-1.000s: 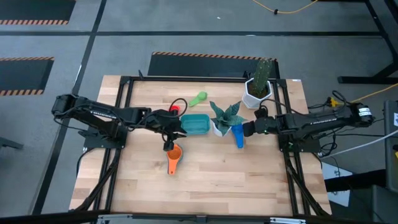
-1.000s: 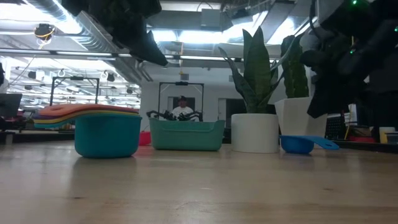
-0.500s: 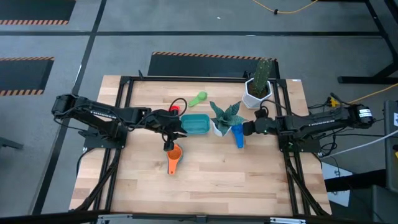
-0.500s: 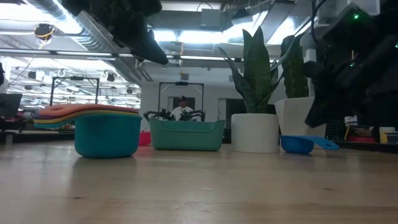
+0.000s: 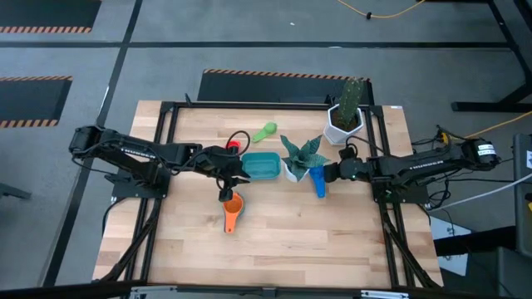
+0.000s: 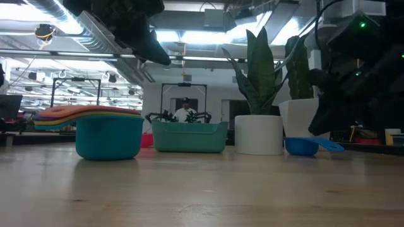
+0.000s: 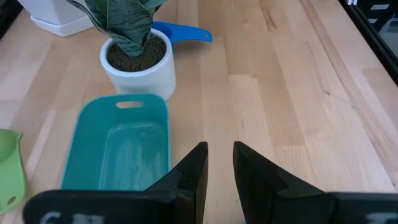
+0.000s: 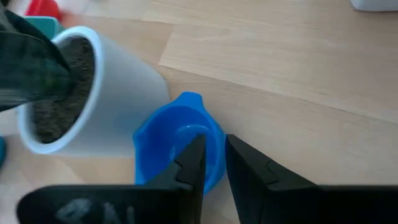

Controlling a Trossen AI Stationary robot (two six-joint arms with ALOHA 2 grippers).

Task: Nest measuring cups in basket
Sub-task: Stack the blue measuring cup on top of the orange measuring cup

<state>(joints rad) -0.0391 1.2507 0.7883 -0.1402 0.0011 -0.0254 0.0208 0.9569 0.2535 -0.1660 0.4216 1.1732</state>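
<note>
A pale wooden desk stands on grey floor, an open workshop behind. The right pincer, fingers nearly together, hovers over the dark blue cup beside the white plant pot. The left pincer, nearly closed, hangs beside the empty teal basket.
</note>
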